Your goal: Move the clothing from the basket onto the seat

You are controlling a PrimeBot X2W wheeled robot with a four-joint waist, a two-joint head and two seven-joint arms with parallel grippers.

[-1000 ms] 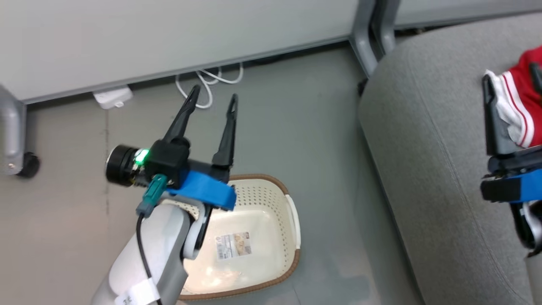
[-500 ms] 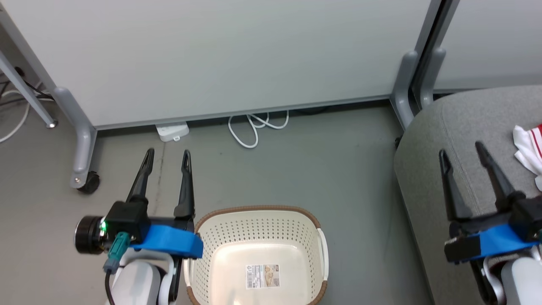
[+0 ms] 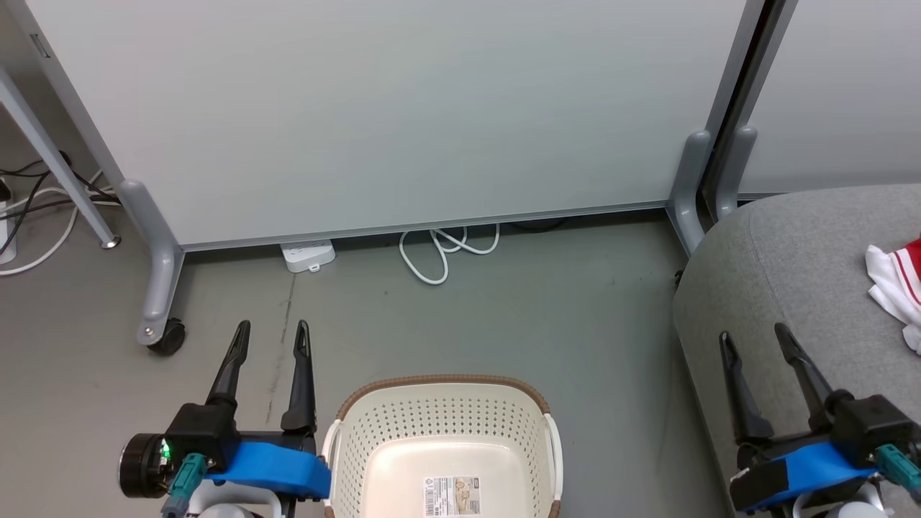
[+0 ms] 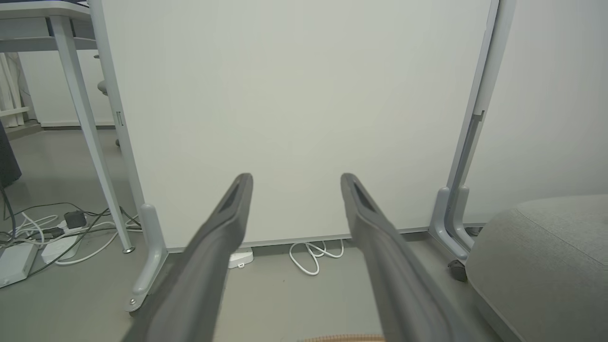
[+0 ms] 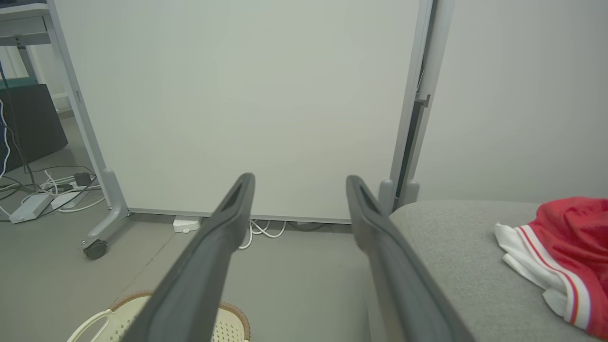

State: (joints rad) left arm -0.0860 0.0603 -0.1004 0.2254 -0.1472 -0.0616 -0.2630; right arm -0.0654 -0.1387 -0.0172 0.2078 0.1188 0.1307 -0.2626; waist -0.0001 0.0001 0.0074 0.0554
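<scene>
The cream basket (image 3: 442, 421) with its brown braided rim stands on the floor at the bottom middle of the head view, nothing in it but a label on its bottom; its rim (image 5: 228, 311) also shows in the right wrist view. Red and white clothing (image 3: 899, 284) (image 5: 565, 249) lies on the grey seat (image 3: 799, 273) (image 5: 451, 247) (image 4: 546, 251) at the right. My left gripper (image 3: 272, 333) (image 4: 294, 178) hangs open and empty just left of the basket. Over the seat's front corner, the right gripper (image 3: 752, 337) (image 5: 299, 178) stands open, apart from the clothing.
A pale partition panel (image 3: 403, 108) on grey castor feet (image 3: 162, 331) closes off the far side. A white cable loop (image 3: 446, 248) and a power strip (image 3: 308, 255) lie at its base. More cables and a table leg (image 3: 50, 155) are at the far left.
The camera has swung and tilted, so the whole picture shifted. The right gripper came away from the clothing on the seat and drew back; the left gripper drew back beside the basket.
</scene>
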